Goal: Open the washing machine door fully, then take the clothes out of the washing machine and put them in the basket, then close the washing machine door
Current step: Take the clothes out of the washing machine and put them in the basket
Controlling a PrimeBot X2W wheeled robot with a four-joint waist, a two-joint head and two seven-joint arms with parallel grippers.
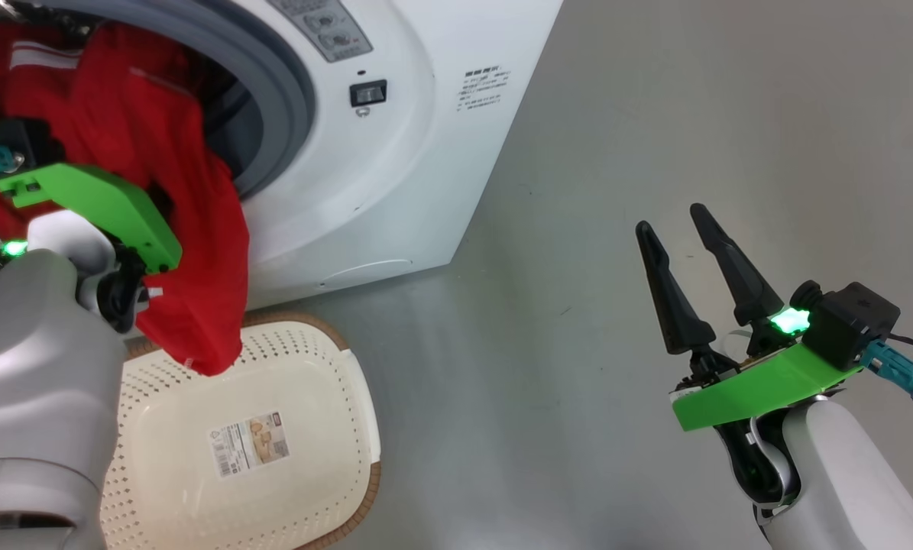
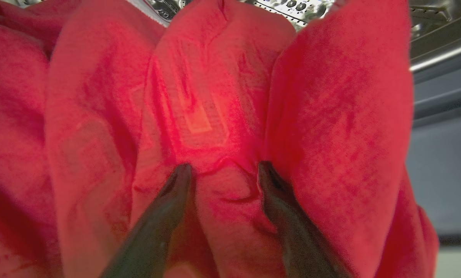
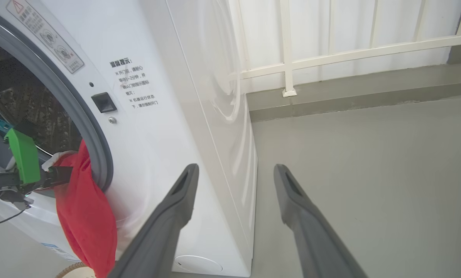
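Lengthwise downward, clothes (image 1: 189, 252) from washing machine (image 1: 395, 153) at upper left toward basket (image 1: 303, 397) below; left gripper (image 2: 223, 168) spread wide in them, right gripper (image 1: 671, 219) wide, empty.

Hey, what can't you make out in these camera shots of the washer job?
The left gripper: the clothes hide its fingers in the head view.
The drum: clothes cover most of it in the left wrist view, so how much is inside is hidden.
The basket: the left forearm covers its left side, and the head view's bottom edge cuts it off.
The label: print too small to read, head view.
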